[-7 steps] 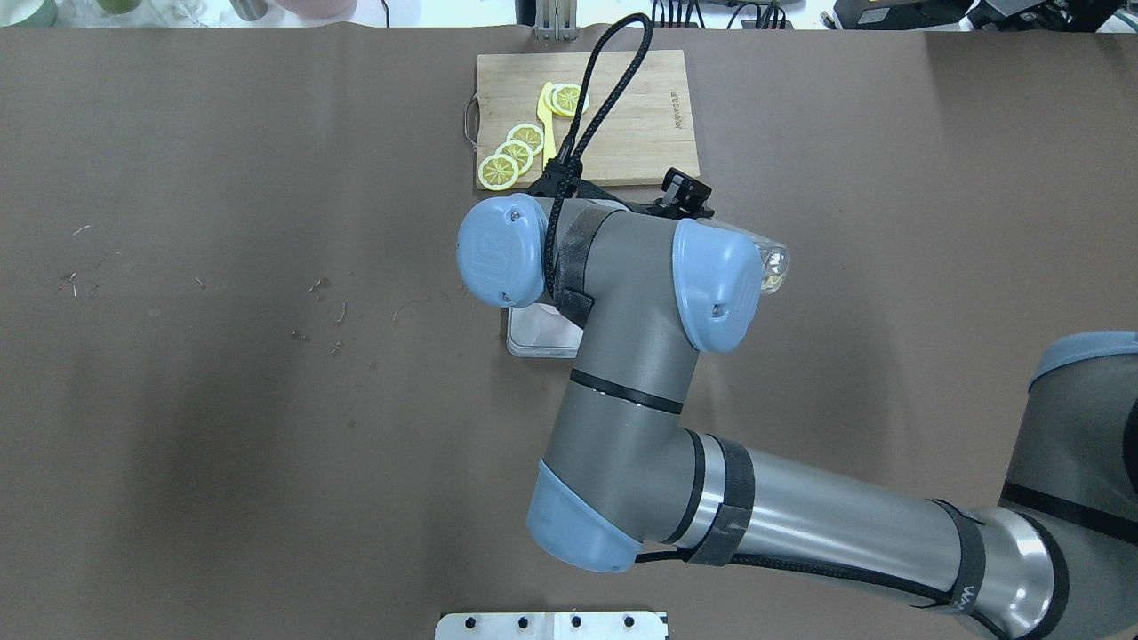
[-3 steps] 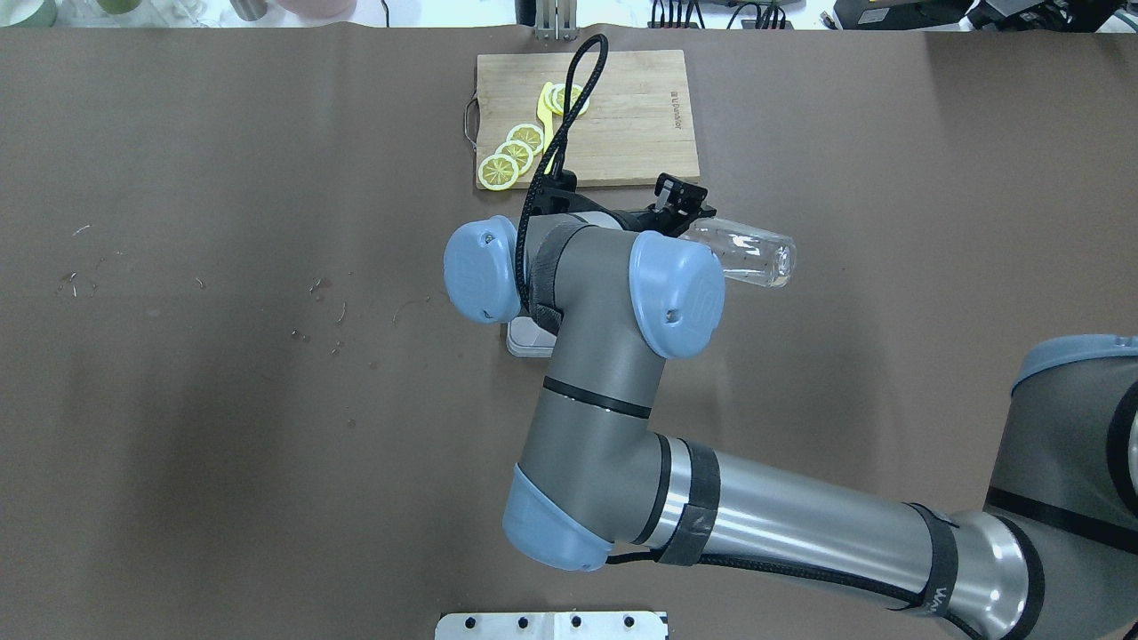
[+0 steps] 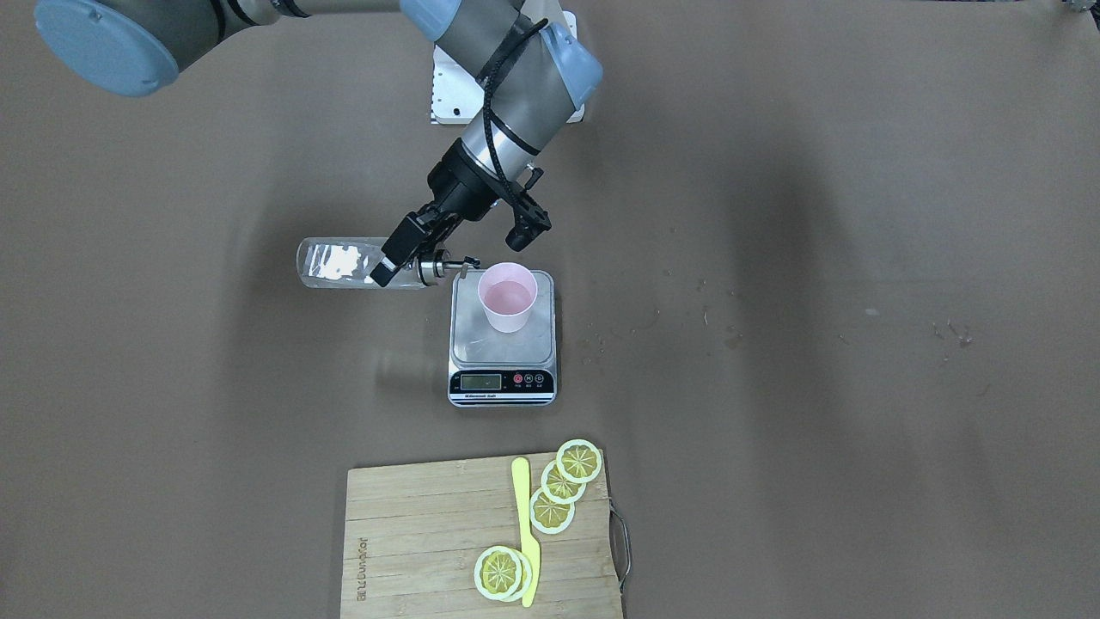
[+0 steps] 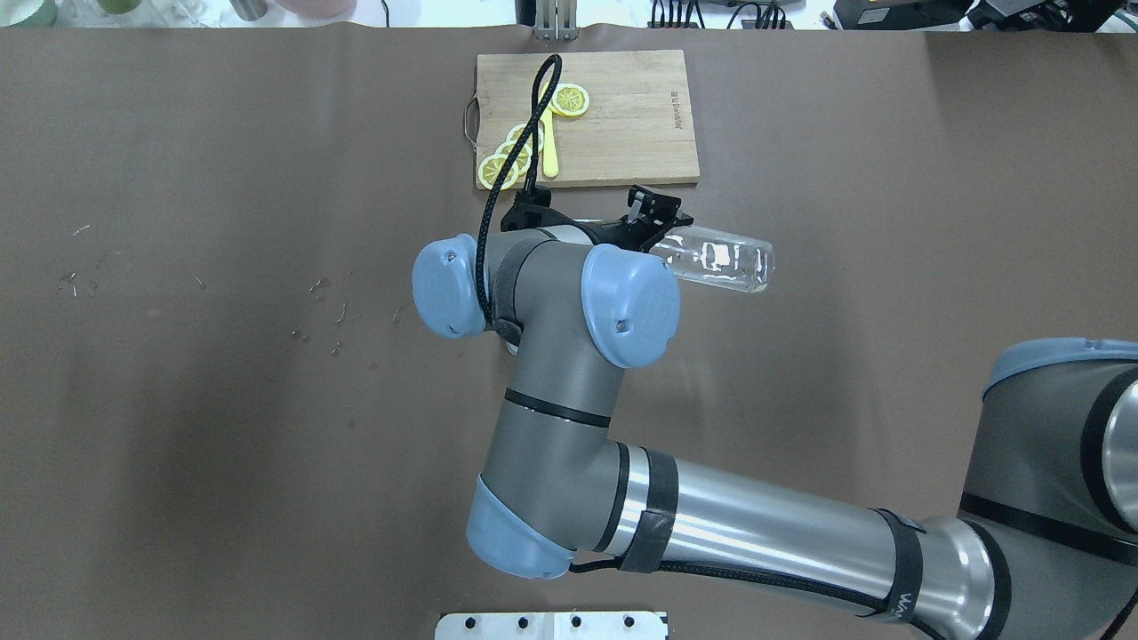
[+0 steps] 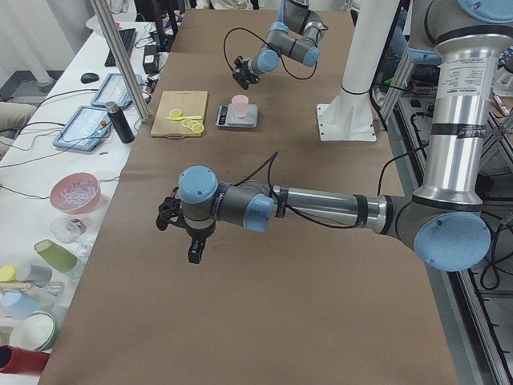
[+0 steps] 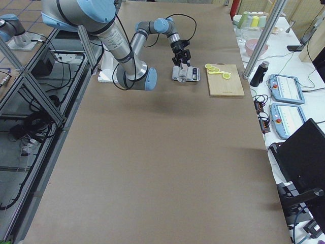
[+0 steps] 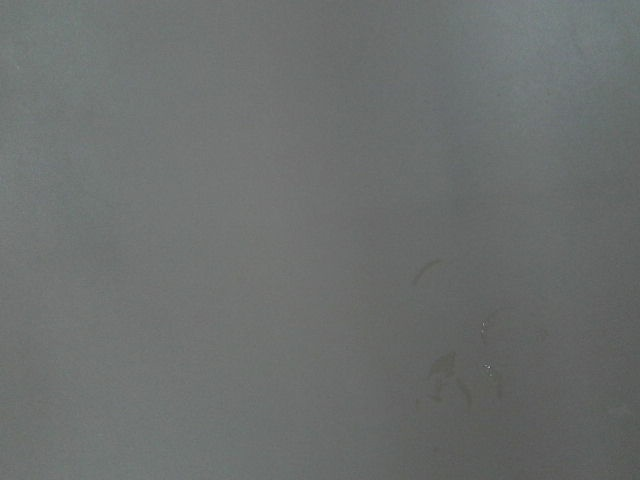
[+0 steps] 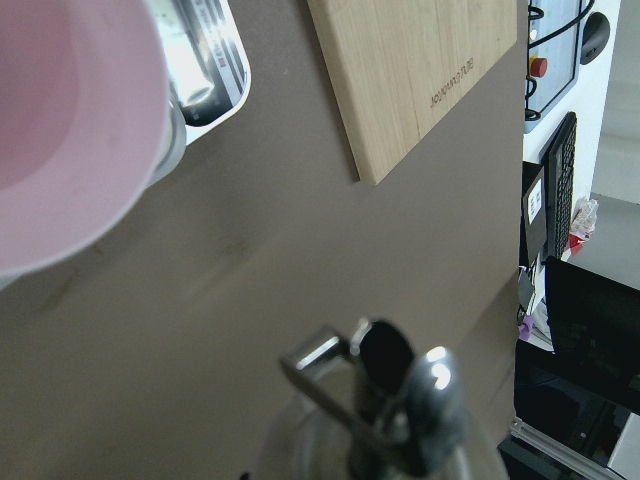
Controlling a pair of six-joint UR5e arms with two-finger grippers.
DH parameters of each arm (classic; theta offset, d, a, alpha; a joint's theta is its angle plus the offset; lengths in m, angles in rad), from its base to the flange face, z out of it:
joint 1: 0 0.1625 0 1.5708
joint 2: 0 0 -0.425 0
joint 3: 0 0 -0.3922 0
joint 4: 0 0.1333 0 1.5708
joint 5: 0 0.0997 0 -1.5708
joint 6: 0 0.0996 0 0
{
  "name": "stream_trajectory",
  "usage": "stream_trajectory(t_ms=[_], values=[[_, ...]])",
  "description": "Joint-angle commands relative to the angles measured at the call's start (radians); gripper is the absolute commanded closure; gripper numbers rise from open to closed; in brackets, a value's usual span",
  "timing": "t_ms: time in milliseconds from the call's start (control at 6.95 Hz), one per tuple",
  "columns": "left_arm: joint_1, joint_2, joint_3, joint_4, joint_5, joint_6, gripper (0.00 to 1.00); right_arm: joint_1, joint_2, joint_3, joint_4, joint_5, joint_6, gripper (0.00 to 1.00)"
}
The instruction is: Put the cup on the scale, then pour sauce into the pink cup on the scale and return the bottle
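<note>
Cup [image 3: 508,297] on scale [image 3: 503,378] done; right fingers [image 3: 388,258] clamp bottle [image 3: 339,263] tipped level, spout [image 3: 464,263] beside cup, pour likely underway; bottle return pending; left fingers [image 5: 195,250] empty, open or shut unreadable.

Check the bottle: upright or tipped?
Tipped, nearly horizontal. The bottle lies sideways in the right gripper, spout pointing toward the cup on the scale.

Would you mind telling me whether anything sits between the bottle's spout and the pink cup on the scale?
Nothing visible does. The right gripper holds the bottle roughly level, its spout beside the rim of the cup on the scale, only open air between them.
</note>
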Motion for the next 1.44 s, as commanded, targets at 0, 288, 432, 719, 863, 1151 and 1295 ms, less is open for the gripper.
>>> stream_trajectory(t_ms=[0,288,432,719,863,1151,1295], values=[[0.002,0.000,0.006,0.000,-0.005,0.000,0.03,-0.007,0.043,-0.074,-0.001,-0.034,-0.001,1.00],[0.000,0.000,0.013,0.000,-0.013,0.000,0.03,-0.007,0.051,-0.074,-0.032,-0.046,-0.012,1.00],[0.000,0.000,0.013,0.000,-0.013,0.000,0.03,-0.007,0.057,-0.076,-0.043,-0.056,-0.046,1.00],[0.000,0.000,0.013,0.000,-0.014,0.000,0.03,-0.005,0.057,-0.078,-0.043,-0.072,-0.092,1.00],[0.000,0.000,0.013,0.000,-0.014,-0.002,0.03,-0.005,0.053,-0.078,-0.040,-0.107,-0.101,1.00],[0.000,0.000,0.013,0.002,-0.014,-0.008,0.03,-0.005,0.042,-0.078,-0.034,-0.159,-0.121,1.00],[0.000,0.000,0.013,0.002,-0.014,-0.008,0.03,-0.005,0.040,-0.078,-0.032,-0.181,-0.141,1.00]])
